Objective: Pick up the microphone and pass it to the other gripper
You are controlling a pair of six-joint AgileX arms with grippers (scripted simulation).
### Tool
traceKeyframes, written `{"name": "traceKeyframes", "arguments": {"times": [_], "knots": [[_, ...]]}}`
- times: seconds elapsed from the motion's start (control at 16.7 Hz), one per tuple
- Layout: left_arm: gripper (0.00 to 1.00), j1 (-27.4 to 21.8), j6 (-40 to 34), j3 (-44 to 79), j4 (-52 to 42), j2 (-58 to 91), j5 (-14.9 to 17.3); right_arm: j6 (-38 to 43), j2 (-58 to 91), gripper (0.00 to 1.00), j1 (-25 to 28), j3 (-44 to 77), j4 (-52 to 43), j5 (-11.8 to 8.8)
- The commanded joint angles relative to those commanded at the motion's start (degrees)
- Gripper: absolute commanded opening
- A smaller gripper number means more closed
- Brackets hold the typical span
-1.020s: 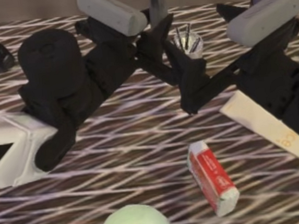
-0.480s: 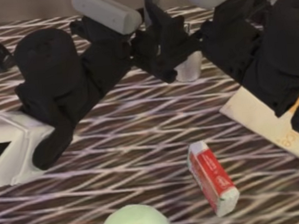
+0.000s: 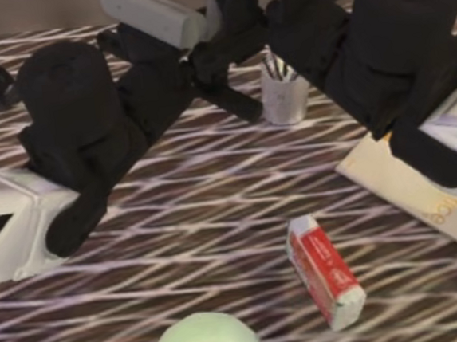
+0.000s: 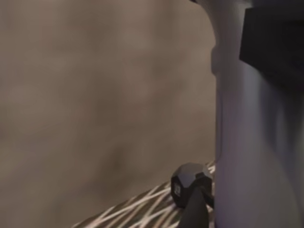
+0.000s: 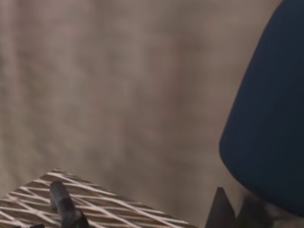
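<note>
- Left gripper: raised over the far middle of the table, just left of the cup of sticks. It is narrowed on the microphone. In the left wrist view the grey handle fills the near field, with a black finger against it.
- Microphone: off the table and roughly upright, in the left grip low on the handle. My reading is that the low hold leaves the upper part free for a second grip.
- The head, dark blue and rounded, looms large in the right wrist view, so that camera is very close to it.
- Right gripper: up at the far edge, just beside the left one, above the cup. Its arm leans in from the right. Whether it is wide or narrow I cannot tell, nor whether it touches the microphone.
- Stage, as I judge it: pick-up done, hand-over under way but not complete. The left hold looks to be the only one carrying the load.
- Risk: if the left lets go before the right closes, the microphone drops towards the cup.
- Elsewhere: dumbbell on the table at its far side; box lies well apart, nearer the front.
</note>
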Motion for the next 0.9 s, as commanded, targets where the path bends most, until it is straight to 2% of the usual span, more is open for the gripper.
{"name": "traceKeyframes", "arguments": {"times": [0.06,0.84,0.9], "knots": [[0.00,0.0,0.0,0.0,0.0,0.0,0.0,0.0,0.0,1.00,0.0,0.0,0.0,0.0],[0.00,0.0,0.0,0.0,0.0,0.0,0.0,0.0,0.0,0.02,0.0,0.0,0.0,0.0],[0.00,0.0,0.0,0.0,0.0,0.0,0.0,0.0,0.0,0.00,0.0,0.0,0.0,0.0]]}}
